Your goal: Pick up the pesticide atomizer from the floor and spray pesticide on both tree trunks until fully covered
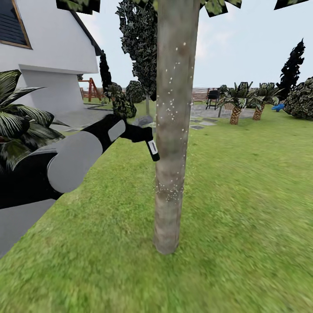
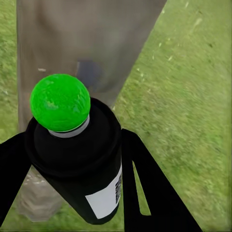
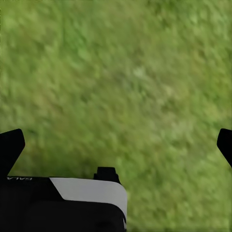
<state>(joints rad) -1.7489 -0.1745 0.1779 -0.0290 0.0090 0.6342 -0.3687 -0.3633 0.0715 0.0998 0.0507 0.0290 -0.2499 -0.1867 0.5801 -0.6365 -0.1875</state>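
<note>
Wide lawn [image 1: 243,208] lies open on the right of your frame. One tree trunk [image 1: 171,130] stands dead centre, flecked with white specks [image 1: 169,108]. Your left gripper [image 2: 72,159] clamps the one atomizer [image 1: 152,150] just beside the trunk. Your right gripper [image 3: 116,145] hangs spread wide over grass, holding nothing.
</note>
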